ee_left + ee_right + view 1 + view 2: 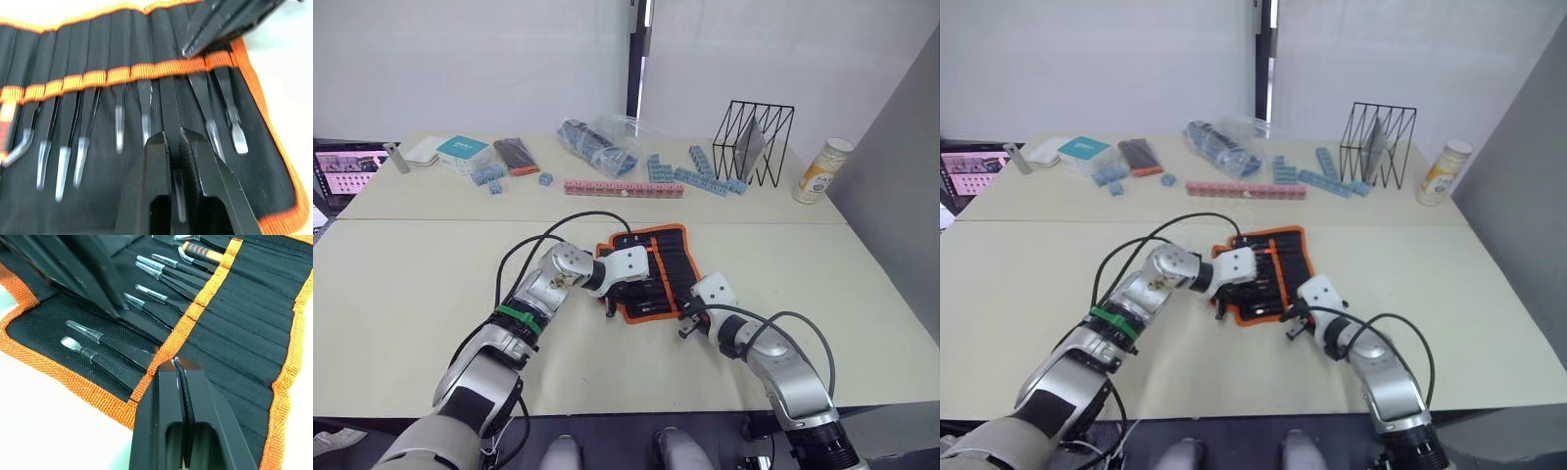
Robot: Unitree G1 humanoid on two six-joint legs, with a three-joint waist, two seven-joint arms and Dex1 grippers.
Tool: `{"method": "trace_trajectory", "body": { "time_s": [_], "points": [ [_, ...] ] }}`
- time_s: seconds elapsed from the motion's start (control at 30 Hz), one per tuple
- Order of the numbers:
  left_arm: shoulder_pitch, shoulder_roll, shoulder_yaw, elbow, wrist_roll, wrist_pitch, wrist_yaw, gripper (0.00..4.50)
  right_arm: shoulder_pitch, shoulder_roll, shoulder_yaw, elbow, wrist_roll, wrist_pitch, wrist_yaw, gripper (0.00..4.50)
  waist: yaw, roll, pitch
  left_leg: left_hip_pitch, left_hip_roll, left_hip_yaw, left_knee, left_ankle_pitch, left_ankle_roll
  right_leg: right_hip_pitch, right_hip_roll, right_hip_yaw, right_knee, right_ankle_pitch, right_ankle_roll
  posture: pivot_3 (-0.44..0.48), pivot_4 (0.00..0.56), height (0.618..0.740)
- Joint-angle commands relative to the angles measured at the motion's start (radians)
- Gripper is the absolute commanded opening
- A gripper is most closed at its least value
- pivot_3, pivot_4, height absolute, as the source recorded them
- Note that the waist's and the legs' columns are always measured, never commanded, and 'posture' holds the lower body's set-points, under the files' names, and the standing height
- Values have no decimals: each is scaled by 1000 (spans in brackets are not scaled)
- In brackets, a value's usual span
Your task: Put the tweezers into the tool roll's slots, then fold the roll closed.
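L gripper (175,147) clamped on tweezers (169,105) in tool roll (658,269).

The tool roll (98,49) is made of matt, ribbed black cloth, edged with coarse orange woven trim (73,377). The tweezers (168,105) are matt black metal, capped in glossy clear plastic.

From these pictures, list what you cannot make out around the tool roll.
- Left wrist view: the back end of the tweezer held by the left pincer, hidden in the slot.
- Right wrist view: the tool roll beneath the right pincer, covered by it.
- Left eye view: the slots, too small to count.
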Motion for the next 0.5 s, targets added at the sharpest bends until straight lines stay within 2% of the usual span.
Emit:
{"method": "trace_trajectory", "body": {
  "time_s": [0.03, 0.27, 0.5],
  "points": [
    [-63, -63, 7, 69, 15, -40, 47, 39, 35, 4, 60, 10, 12, 43, 27, 0, 0, 0, 0, 0, 0, 0, 0, 0, 0, 0, 0, 0, 0, 0, 0, 0, 150, 737],
    [-112, -142, 7, 182, 39, -88, 53, 39, 37, 4, 65, 7, 9, 49, 27, 0, 1, 0, 0, 0, 0, 0, 1, 0, 0, 1, 0, 0, 0, 0, 1, 0, 150, 737],
    [-112, -150, 37, 177, 24, -60, 42, 39, 40, 3, 62, 6, 9, 50, 23, 0, 1, 0, 0, 0, 0, 0, 3, 0, 0, 2, 0, 0, 0, 0, 0, 0, 150, 737]
  ]
}}
